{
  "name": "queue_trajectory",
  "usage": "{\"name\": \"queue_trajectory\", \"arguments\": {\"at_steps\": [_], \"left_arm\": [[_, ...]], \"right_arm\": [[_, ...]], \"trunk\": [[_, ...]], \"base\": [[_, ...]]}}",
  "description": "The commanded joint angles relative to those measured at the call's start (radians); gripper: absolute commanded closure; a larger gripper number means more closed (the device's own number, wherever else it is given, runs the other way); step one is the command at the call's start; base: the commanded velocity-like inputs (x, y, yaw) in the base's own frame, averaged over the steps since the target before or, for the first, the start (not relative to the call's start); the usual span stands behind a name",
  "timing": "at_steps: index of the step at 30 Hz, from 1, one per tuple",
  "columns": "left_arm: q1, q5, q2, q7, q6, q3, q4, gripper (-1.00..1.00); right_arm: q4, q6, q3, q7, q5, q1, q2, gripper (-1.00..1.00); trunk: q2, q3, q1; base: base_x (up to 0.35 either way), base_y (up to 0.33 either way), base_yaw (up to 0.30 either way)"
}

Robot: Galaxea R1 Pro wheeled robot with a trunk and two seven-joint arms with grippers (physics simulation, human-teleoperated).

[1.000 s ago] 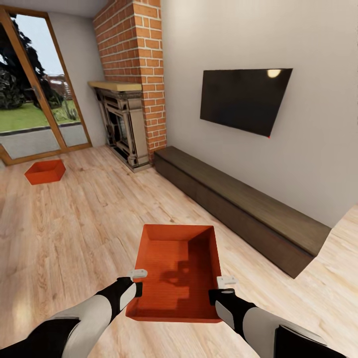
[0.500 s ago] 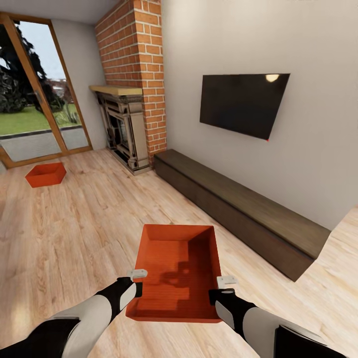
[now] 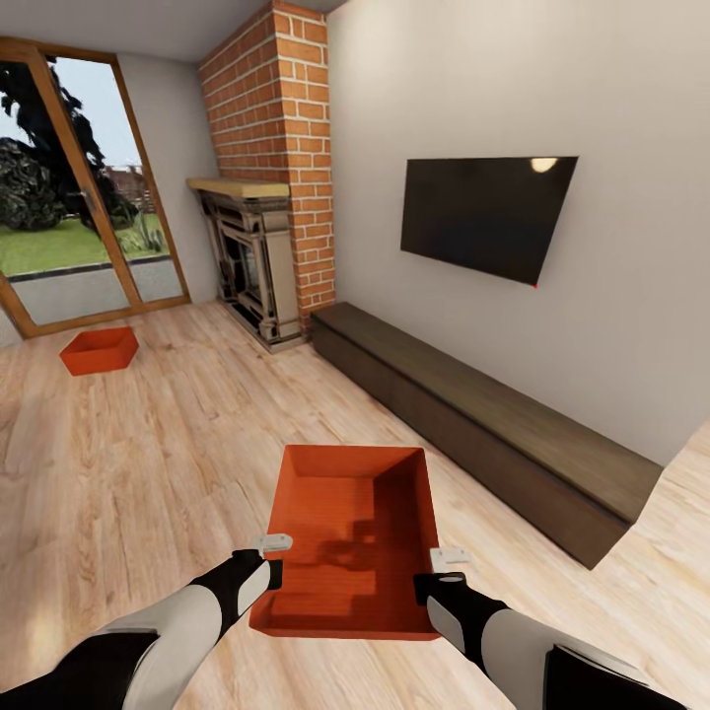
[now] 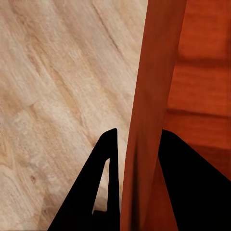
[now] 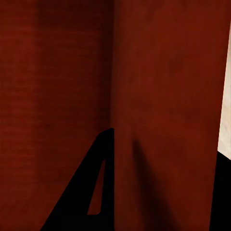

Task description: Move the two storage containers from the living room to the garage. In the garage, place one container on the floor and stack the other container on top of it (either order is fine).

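I hold an orange-red storage container [image 3: 350,537] in front of me, above the living room's light wood floor. My left gripper [image 3: 272,564] is shut on its left wall, and the left wrist view has that wall [image 4: 149,110] running between the two black fingers. My right gripper [image 3: 430,575] is shut on the right wall [image 5: 163,120], seen between its fingers in the right wrist view. The second storage container [image 3: 99,351] sits on the wood floor far to the left, near the glass doors.
A long dark wooden bench [image 3: 483,419] runs along the right wall under a black TV [image 3: 483,215]. The brick fireplace [image 3: 261,247] stands at the back corner, with glass doors [image 3: 74,237] to its left. Open wood floor [image 3: 168,454] lies between me and the far container.
The whole view has shifted: the fireplace, TV and far container sit slightly lower and further off, so the camera has moved. The held container and both grippers keep their place in the picture.
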Motion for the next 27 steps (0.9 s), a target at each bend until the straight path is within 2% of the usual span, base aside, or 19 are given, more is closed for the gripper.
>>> {"name": "queue_trajectory", "arguments": {"at_steps": [1,15,27], "left_arm": [[0.000,-0.003,0.007,0.008,0.007,-0.027,0.001,1.00],[0.000,-0.003,0.007,0.008,0.007,-0.027,0.001,1.00],[0.000,-0.003,0.007,0.008,0.007,-0.027,0.001,1.00]], "right_arm": [[0.001,0.006,-0.011,-0.010,0.015,-0.001,-0.007,1.00],[0.001,0.004,-0.011,-0.010,0.015,-0.001,-0.007,1.00],[0.001,0.004,-0.011,-0.010,0.015,-0.001,-0.009,1.00]], "trunk": [[-0.001,0.000,0.000],[-0.001,0.022,0.000],[-0.001,0.041,0.000]], "base": [[0.000,0.000,0.070],[0.000,0.000,0.069],[0.000,0.000,0.008]]}}
